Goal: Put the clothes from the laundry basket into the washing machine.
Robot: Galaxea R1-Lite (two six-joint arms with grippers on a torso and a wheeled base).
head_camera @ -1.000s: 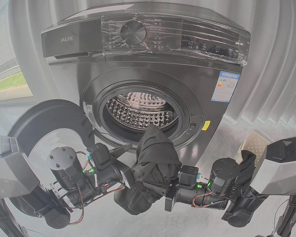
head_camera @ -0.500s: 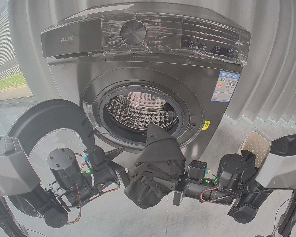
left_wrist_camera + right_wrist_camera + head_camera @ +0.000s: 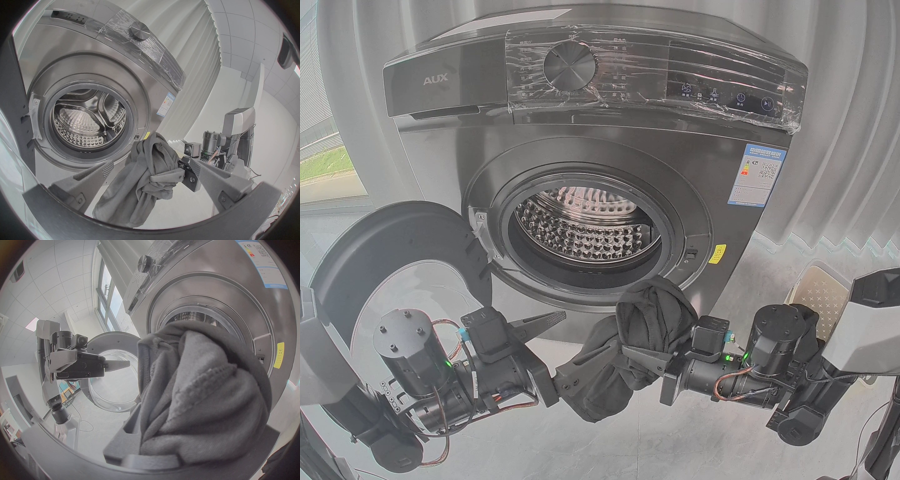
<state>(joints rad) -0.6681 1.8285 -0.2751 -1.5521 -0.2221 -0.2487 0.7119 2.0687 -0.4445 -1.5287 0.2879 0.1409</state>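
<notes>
Logo (image 3: pixel 435 79): you had a brand mark in pale letters on the washer's (image 3: pixel 444 162) upper left fascia.
Energy label (image 3: pixel 757 175): blue-headed, with coloured bars and a square code, it sat on the front at the upper right; its print was too small to read.
Yellow sticker (image 3: pixel 717 254): it sat lower on the front, below the energy label; illegible.
Dial (image 3: pixel 569 65): small print ringed it; you could not read it.
Panel (image 3: pixel 725 97): it showed a row of white round icons; the captions were too small to read.

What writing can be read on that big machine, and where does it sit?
Brand name, legible pale capitals: drawer front of the washing machine.
Energy label: print too small to read.
Yellow sticker: too small.
Control panel symbols and captions round the dial: blurred under plastic wrap.
</notes>
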